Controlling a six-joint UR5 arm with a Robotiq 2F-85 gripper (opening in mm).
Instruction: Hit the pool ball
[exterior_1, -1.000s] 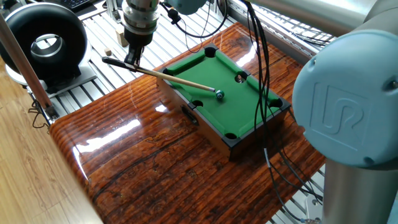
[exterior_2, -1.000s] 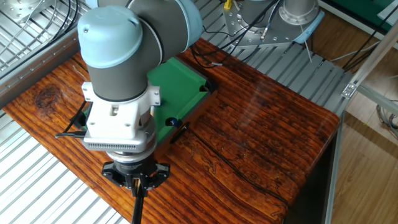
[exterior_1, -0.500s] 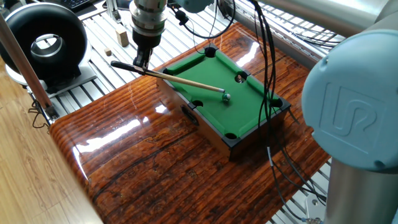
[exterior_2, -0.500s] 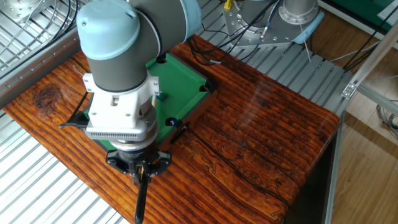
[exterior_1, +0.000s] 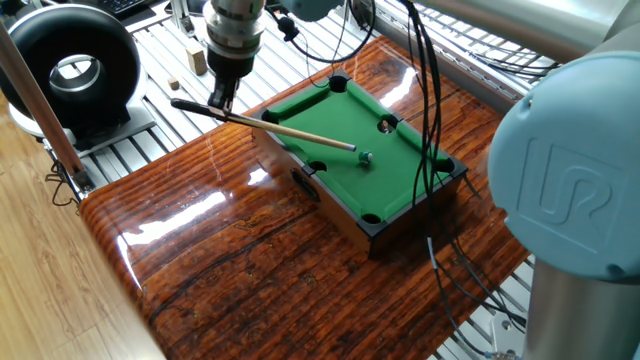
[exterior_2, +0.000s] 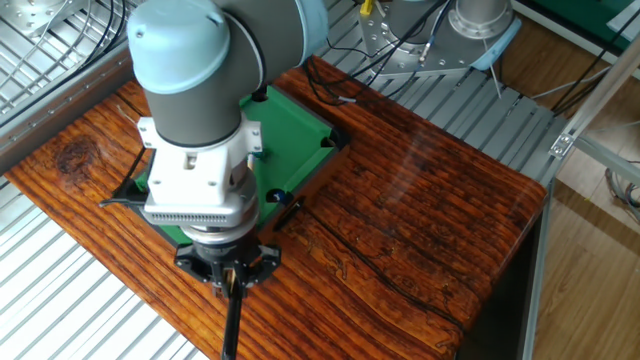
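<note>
The pool ball (exterior_1: 366, 157), tiny, dark and glossy, lies on the green felt of the mini pool table (exterior_1: 398, 178), near its middle. My gripper (exterior_1: 218, 97) is left of the table and shut on the butt end of the thin pale cue stick (exterior_1: 290, 130). The cue slants over the table's left rim, and its tip ends a short gap from the ball. In the other fixed view my gripper (exterior_2: 232, 278) is low in the frame, holding the cue (exterior_2: 232, 322). There my arm covers much of the mini table (exterior_2: 295, 130) and the ball shows just right of the arm.
The mini table stands on a glossy wooden tabletop (exterior_1: 250, 250). A black round device (exterior_1: 70, 65) and small wooden blocks (exterior_1: 197, 58) lie to the far left. Cables (exterior_1: 432, 90) hang over the table's right end. The arm's large joint (exterior_1: 575, 190) fills the right foreground.
The cue pushed forward to the right and struck the ball, which rolled slightly right. The gripper has since drawn the cue back a little to the left, and the ball is still.
</note>
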